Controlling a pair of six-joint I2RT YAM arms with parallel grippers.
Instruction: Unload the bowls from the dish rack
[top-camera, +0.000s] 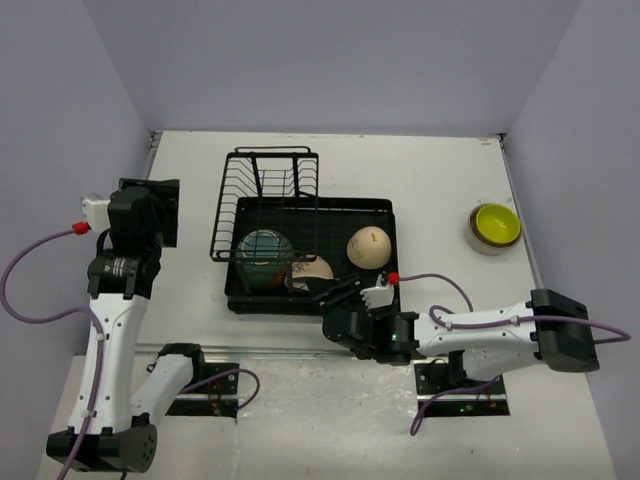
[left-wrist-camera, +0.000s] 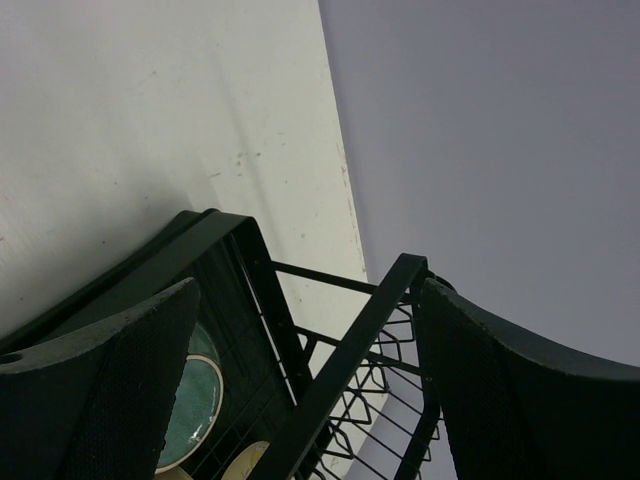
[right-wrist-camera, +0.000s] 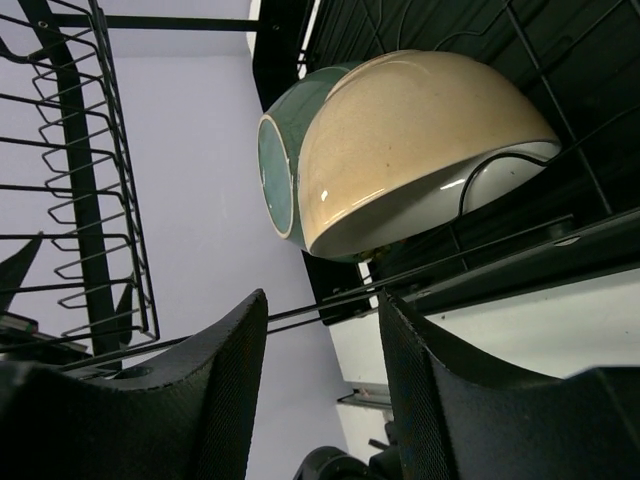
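The black dish rack (top-camera: 378, 209) sits mid-table with its wire plate holder (top-camera: 265, 195) upright at the left. In the tray are a teal bowl (top-camera: 264, 255), a beige bowl (top-camera: 316, 269) on its side next to it, and an overturned cream bowl (top-camera: 368, 246). A yellow-green bowl (top-camera: 496, 224) rests on the table at the right. My right gripper (top-camera: 345, 296) is open at the rack's near edge, just short of the beige bowl (right-wrist-camera: 420, 140) and teal bowl (right-wrist-camera: 274, 170); it holds nothing. My left gripper (top-camera: 163, 212) is open and empty, left of the rack (left-wrist-camera: 350, 370).
The yellow-green bowl seems nested in another bowl (top-camera: 478, 240) near the table's right edge. Grey walls close in the table on three sides. A rack wire (right-wrist-camera: 330, 305) crosses just beyond my right fingertips. A metal rail (top-camera: 260, 350) runs along the near edge.
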